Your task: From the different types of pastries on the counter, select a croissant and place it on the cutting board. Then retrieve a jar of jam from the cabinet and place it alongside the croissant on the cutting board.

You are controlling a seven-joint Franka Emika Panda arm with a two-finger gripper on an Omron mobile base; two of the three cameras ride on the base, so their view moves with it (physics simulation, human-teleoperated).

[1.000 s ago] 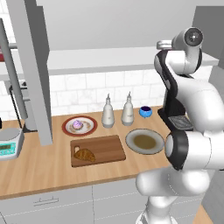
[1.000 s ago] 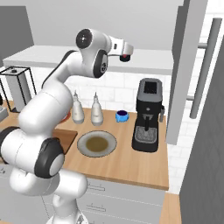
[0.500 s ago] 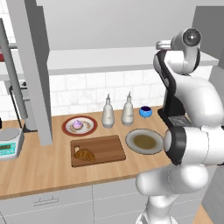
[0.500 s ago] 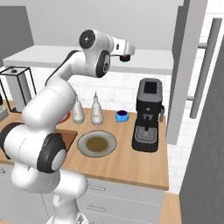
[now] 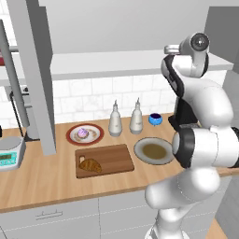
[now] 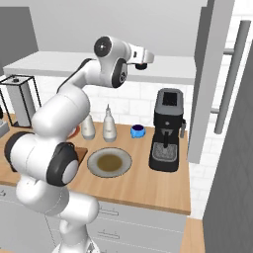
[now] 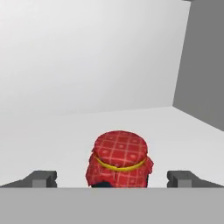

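Left base view: croissant (image 5: 90,165) already sits on the cutting board (image 5: 104,160), so I'm on the jam step. Right base view: the arm is reaching up to the cabinet (image 6: 163,69) shelf. Hand view: gripper (image 7: 112,178) is spread wide and empty, with the jar of jam (image 7: 119,159) centred between the tips, probably not yet deep enough; I'd ease forward level, then close below the cloth lid.

Croissant (image 5: 90,165): golden-brown, on the dark cutting board's (image 5: 112,156) near-left corner. Jam jar (image 7: 120,159): upright, red checked cloth cover, on the pale cabinet shelf (image 7: 52,135).
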